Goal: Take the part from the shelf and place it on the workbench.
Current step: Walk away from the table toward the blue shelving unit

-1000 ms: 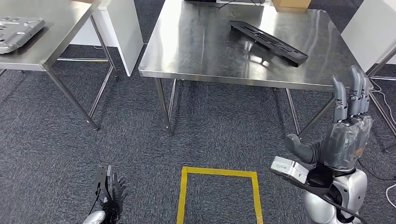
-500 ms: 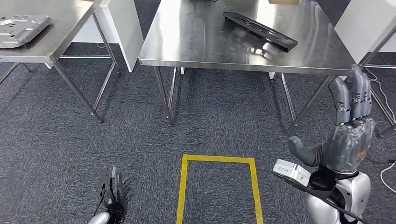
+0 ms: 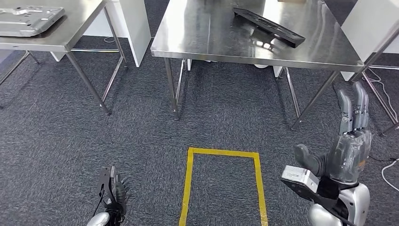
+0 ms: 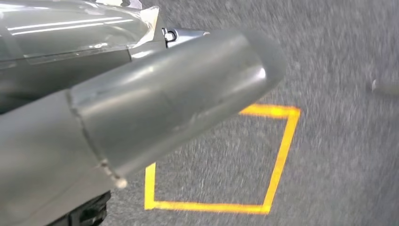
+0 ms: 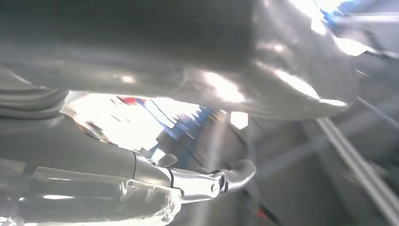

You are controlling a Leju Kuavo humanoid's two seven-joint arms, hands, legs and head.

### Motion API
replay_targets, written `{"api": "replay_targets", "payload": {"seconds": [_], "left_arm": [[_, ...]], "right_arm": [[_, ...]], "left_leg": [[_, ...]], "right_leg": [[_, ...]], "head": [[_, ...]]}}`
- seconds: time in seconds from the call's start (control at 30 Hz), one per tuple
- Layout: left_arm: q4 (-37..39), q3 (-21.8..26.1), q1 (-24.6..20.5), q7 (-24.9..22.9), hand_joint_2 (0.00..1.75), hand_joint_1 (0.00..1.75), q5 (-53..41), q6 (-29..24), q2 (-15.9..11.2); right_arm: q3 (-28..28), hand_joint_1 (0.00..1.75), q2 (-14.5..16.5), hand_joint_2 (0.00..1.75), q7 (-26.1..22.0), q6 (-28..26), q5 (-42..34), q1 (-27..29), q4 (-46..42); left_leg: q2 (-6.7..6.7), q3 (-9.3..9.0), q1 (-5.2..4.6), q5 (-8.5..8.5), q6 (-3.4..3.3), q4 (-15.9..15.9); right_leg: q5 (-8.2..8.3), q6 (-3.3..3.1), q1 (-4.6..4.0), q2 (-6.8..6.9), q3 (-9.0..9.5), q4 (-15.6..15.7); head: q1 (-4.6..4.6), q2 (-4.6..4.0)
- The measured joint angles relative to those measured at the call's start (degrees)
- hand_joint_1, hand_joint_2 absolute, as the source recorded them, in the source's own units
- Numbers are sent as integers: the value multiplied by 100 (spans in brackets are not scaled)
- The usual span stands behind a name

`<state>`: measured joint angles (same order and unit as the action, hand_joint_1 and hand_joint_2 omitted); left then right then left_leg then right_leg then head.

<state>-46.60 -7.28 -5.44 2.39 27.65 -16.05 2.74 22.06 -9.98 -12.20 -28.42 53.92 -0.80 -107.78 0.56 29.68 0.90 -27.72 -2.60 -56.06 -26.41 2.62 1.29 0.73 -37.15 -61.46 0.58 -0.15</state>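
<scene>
Two steel tables stand ahead: one long black part (image 3: 268, 27) lies on the nearer table (image 3: 211, 42), one grey plate (image 3: 28, 20) on the other table (image 3: 70, 40). The right hand (image 3: 346, 141) is raised, fingers spread, empty; the left hand (image 3: 113, 195) hangs low, empty, fingers apart.

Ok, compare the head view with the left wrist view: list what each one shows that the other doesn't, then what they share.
Head view alone: the steel workbench with a long black part on it, a second table bearing a grey metal plate, and the raised, empty right hand. Left wrist view alone: a close look at the left hand, its thick grey thumb. Shared: the yellow tape rectangle on grey carpet.
</scene>
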Motion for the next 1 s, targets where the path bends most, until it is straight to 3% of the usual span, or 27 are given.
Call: {"api": "replay_targets", "payload": {"seconds": [0.07,0.1,0.13,0.17,0.23,0.3,0.33,0.4,0.47,0.57,0.63,0.67,0.7,0.77,0.8,0.87,0.93,1.0], "left_arm": [[-8,2,57,-64,0,0,8,-26,12],[-10,0,102,-107,0,0,10,-42,19],[-12,-3,148,-154,0,0,11,-61,24],[-11,-12,189,-202,0,0,15,-78,29],[3,-73,236,-263,0,0,74,-100,40],[41,-175,244,-260,0,0,170,-105,50],[69,-225,246,-250,0,0,211,-105,52],[137,-288,256,-239,0,0,291,-111,48],[229,-363,244,-232,0,0,412,-135,39],[394,-547,197,-180,0,0,600,-188,42],[525,-684,193,-152,0,0,715,-181,39],[583,-756,195,-157,0,0,769,-146,14],[628,-827,194,-170,0,0,811,-99,-30],[673,-943,169,-209,0,0,853,-4,-150],[683,-992,148,-234,0,0,852,41,-203],[706,-1113,112,-328,0,0,799,153,-318],[742,-1276,103,-433,0,0,678,294,-440],[775,-1453,73,-505,0,0,526,448,-547]], "right_arm": [[-313,0,77,0,126,-76,-251,214,568],[-498,0,126,0,189,-169,-381,288,971],[-694,0,178,0,261,-282,-501,327,1433],[-913,0,230,0,341,-410,-618,315,2008],[-1383,0,303,0,394,-654,-855,143,3477],[-1813,0,355,0,265,-847,-1048,-54,5035],[-1977,0,385,0,204,-910,-1097,-116,5681],[-2164,0,472,0,343,-849,-1065,-212,6628],[-2234,0,559,0,890,-366,-928,-333,7451],[-2256,0,668,0,1687,533,-766,-286,8354],[-2251,0,774,0,1990,1009,-629,-198,8757],[-2236,0,837,0,2109,1257,-544,-172,8918],[-2214,0,908,0,2210,1477,-465,-152,9052],[-2152,0,1041,0,2322,1751,-347,-116,9226],[-2114,0,1096,0,2339,1873,-285,-107,9292],[-2012,0,1187,0,2291,2344,-144,-127,9399],[-1900,0,1251,0,2196,2970,-44,-191,9446],[-1813,0,1309,0,2114,3462,-39,-245,9474]], "left_leg": [[60,128,-10,101,-31,-3],[100,192,-12,146,-22,-6],[139,248,-13,187,-13,-11],[185,294,-12,224,1,-14],[286,354,-11,285,42,-23],[400,412,-36,338,105,-38],[450,441,-49,366,139,-45],[522,488,-48,409,199,-51],[378,576,-40,281,241,-225],[41,1006,-32,-324,294,-1228],[-26,1187,-26,-516,311,-1732],[-48,1111,-26,-459,304,-1671],[-83,915,-27,-324,285,-1391],[-284,389,-60,-58,215,-571],[-376,216,-85,8,176,-278],[-423,132,-134,29,116,-69],[-305,147,-121,88,58,-30],[-192,162,-83,166,-14,19]], "right_leg": [[-407,-47,5,-23,-272,-731],[-538,-41,4,-32,-350,-1014],[-582,-14,2,-40,-328,-1108],[-535,30,2,-52,-178,-966],[-342,100,22,-183,356,-171],[-229,65,17,-343,743,449],[-220,21,8,-383,797,554],[-173,-54,12,-283,771,525],[-131,-139,42,-183,754,526],[-103,-233,3,48,718,530],[-90,-255,-29,204,675,528],[-83,-263,-40,268,659,527],[-77,-270,-49,327,650,527],[-75,-269,-88,429,652,518],[-73,-256,-107,477,653,514],[-65,-220,-139,576,652,510],[-77,-173,-140,610,642,492],[-273,-165,-126,359,507,188]], "head": [[-8,0],[-7,0],[-6,0],[-8,0],[-13,0],[-22,0],[-23,0],[-18,0],[-7,0],[15,0],[16,0],[18,0],[18,0],[17,0],[13,0],[10,0],[14,0],[3,0]]}}
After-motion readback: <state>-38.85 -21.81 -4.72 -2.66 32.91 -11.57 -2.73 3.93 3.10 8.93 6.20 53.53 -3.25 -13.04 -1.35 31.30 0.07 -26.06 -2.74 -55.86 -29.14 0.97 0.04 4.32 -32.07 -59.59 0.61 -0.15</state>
